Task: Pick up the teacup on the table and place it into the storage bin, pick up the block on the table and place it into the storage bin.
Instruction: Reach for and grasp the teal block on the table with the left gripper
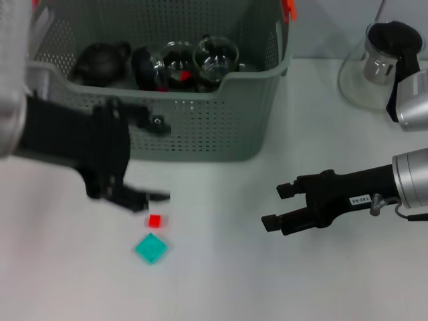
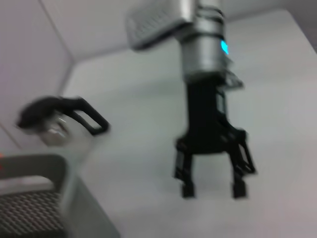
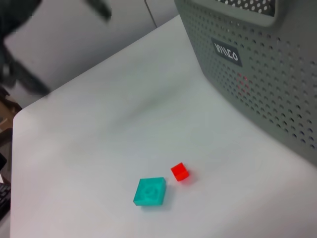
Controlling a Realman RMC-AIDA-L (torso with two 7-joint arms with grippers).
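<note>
The grey-green perforated storage bin (image 1: 221, 127) stands at the back centre. It holds a dark teapot (image 1: 100, 61), glass cups (image 1: 215, 57) and a small red piece. No teacup shows on the table. A small red block (image 1: 155, 221) and a flat teal block (image 1: 151, 248) lie on the table in front of the bin; both also show in the right wrist view, red (image 3: 180, 172) and teal (image 3: 149, 191). My left gripper (image 1: 159, 160) is open and empty, well above and behind the red block. My right gripper (image 1: 277, 206) is open and empty over the table to the right.
A glass kettle with a black lid (image 1: 374, 67) stands at the back right, and also shows in the left wrist view (image 2: 49, 124). The bin's black label (image 3: 227, 51) faces the blocks. The left wrist view shows the right gripper (image 2: 213, 188) farther off.
</note>
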